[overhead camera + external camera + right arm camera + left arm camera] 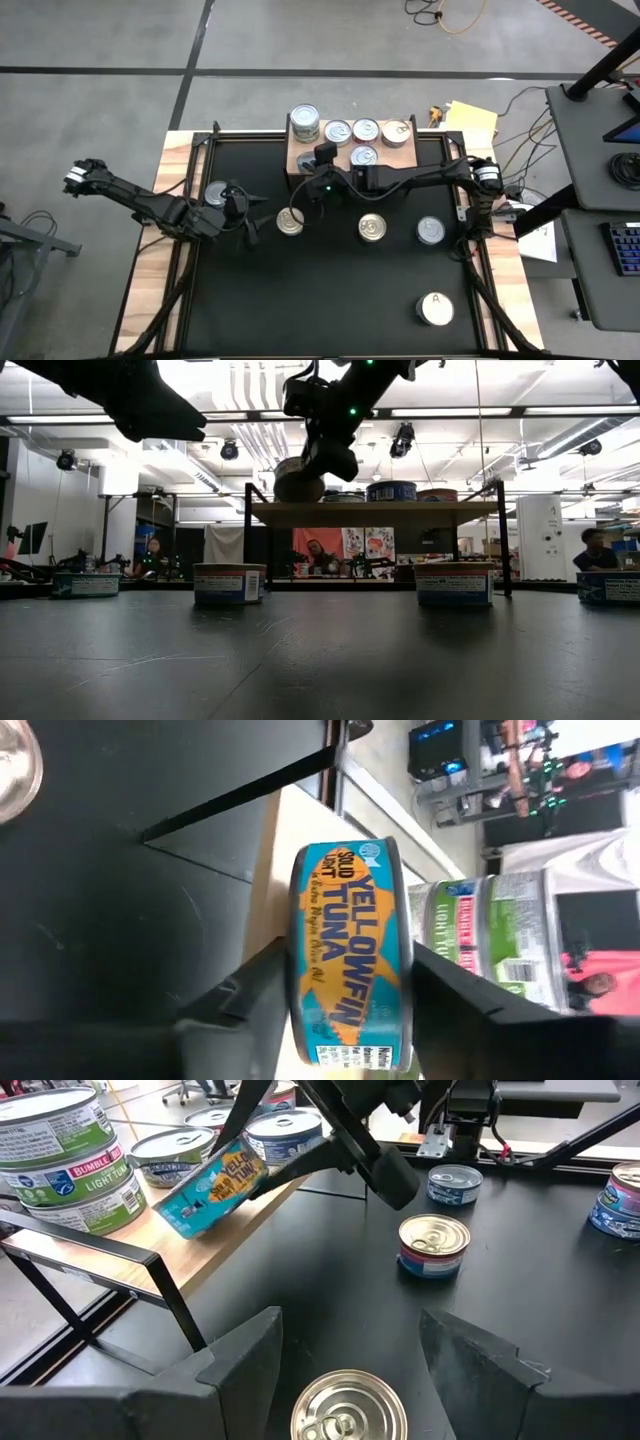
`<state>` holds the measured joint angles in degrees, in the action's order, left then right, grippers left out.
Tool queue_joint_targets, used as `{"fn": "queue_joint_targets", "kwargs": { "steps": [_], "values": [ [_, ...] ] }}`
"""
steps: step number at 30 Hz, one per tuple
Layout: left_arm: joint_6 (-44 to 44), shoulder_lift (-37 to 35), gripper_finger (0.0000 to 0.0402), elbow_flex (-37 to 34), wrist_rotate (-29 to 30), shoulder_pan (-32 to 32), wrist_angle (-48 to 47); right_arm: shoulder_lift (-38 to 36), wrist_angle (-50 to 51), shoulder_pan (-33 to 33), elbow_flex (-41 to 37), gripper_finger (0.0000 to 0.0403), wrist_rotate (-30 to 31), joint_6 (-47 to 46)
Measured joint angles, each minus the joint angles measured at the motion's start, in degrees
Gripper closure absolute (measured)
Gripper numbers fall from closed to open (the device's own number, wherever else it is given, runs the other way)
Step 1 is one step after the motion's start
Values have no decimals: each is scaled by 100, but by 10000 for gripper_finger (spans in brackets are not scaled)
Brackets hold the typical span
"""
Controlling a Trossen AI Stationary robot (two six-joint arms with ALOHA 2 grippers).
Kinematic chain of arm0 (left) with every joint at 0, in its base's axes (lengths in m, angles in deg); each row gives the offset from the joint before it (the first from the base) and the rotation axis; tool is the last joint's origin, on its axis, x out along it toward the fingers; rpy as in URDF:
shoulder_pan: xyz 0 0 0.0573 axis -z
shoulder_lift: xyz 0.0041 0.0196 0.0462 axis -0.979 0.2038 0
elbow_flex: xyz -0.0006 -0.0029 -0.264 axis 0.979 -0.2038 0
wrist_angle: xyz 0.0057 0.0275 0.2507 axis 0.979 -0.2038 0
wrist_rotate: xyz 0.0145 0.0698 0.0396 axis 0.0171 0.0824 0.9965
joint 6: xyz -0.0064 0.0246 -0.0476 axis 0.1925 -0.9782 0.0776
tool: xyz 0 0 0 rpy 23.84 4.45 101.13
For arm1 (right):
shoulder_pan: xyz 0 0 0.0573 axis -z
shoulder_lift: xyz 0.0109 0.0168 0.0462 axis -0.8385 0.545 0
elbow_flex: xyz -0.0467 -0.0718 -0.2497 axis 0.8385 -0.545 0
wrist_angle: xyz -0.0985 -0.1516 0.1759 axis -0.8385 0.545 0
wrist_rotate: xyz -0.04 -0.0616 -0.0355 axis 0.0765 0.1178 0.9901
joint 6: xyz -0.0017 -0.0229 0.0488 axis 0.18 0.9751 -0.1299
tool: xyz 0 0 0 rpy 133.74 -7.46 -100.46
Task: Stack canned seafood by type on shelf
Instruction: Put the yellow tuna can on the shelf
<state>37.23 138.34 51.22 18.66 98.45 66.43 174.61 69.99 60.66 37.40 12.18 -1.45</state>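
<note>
Teal-and-orange yellowfin tin sits clamped in our right fingers, tilted over the wooden shelf near its left stack (level it before release); left fingers wait apart over a counter can.

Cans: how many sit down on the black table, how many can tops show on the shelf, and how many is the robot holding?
Cans on the black table: 5
Can tops showing on the shelf: 5
Yellowfin tuna can held in the right gripper: 1
Total: 11
</note>
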Motion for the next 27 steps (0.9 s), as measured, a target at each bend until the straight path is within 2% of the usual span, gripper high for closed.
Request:
{"fn": "queue_joint_targets", "kwargs": {
  "steps": [5, 10, 20, 27],
  "values": [
    [-39, 4, 180, 0, 0, 0, 1, 9, 21, 11, 0, 174, -53, -331],
    [-39, 11, 180, -2, 0, 0, 0, 9, 22, 36, 4, 137, -135, -538],
    [-39, 13, 180, -2, 0, 0, 3, 24, 16, 306, 9, 108, -372, -1175],
    [-39, 24, 180, -2, -2, 0, 7, 26, -143, 382, 9, 104, -966, -1507]
  ]
}}
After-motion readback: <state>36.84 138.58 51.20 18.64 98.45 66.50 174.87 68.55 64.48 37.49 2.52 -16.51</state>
